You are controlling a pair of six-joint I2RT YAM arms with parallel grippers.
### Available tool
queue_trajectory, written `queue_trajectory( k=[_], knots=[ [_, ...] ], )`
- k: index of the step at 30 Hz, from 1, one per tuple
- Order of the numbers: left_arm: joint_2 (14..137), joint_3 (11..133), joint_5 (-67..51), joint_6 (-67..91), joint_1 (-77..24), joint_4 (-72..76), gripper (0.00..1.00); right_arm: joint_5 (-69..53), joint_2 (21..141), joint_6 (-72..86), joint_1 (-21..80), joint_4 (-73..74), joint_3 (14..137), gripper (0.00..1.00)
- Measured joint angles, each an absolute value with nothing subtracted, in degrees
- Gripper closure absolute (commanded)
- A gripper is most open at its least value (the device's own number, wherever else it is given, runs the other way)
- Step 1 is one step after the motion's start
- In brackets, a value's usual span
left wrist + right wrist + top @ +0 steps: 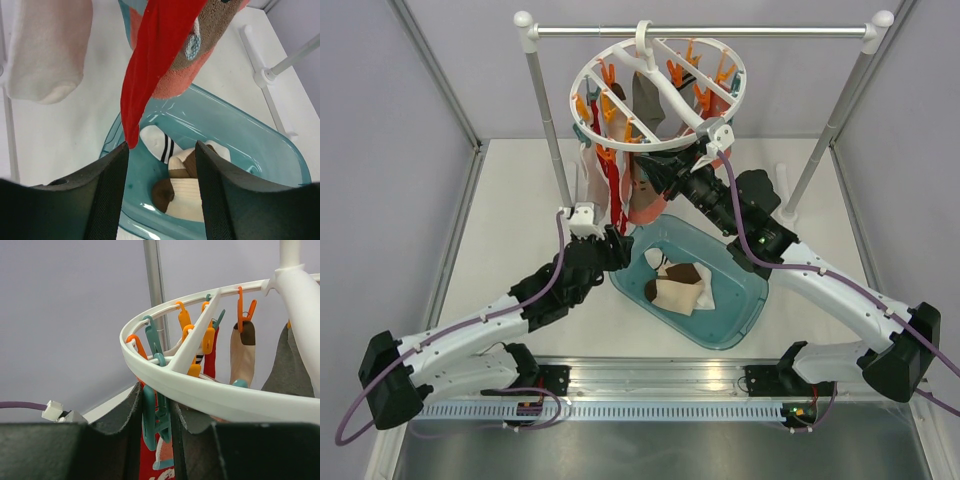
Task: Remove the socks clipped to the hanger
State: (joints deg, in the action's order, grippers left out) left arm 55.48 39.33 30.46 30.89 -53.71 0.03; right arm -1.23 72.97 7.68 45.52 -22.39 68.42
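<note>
The white ring hanger (585,70) hangs by its hook from the rail, with orange and teal clips. Several socks hang from it: a red sock (613,190) (155,55), a brown and coral one (642,195) (210,55), a pale one (45,50), a grey one (648,95) and a beige one (242,352). My right gripper (655,170) (156,425) is shut on a teal clip (156,410) just under the ring (210,390). My left gripper (620,245) (161,185) is open and empty, with the red sock's tip at its left finger (107,195).
A teal bin (750,300) (260,145) sits under the hanger and holds a striped white sock (160,145) and brown and cream socks (682,288). The metal rail (700,31) stands on silver posts (545,110) at the back.
</note>
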Motion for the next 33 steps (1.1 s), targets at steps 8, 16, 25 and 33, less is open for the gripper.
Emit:
queue_trajectory(
  k=[8, 16, 25, 33],
  knots=[
    [60.55, 39.27, 33.69, 28.62, -52.14, 5.08, 0.49, -1.23, 72.90, 7.68, 45.52, -22.09, 68.42, 0.94],
    [62.19, 39.22, 34.39, 25.02, -51.40, 8.19, 0.98, -1.23, 72.62, 7.68, 45.52, -21.63, 68.51, 0.94],
    [60.34, 39.81, 30.87, 23.83, -52.07, 7.09, 0.98, 0.64, 69.52, 7.66, 45.52, -20.51, 67.51, 0.89],
    [61.69, 44.82, 28.53, 22.70, -55.64, 3.11, 0.98, 5.23, 66.08, 7.66, 45.52, -17.74, 65.91, 0.84]
  ],
)
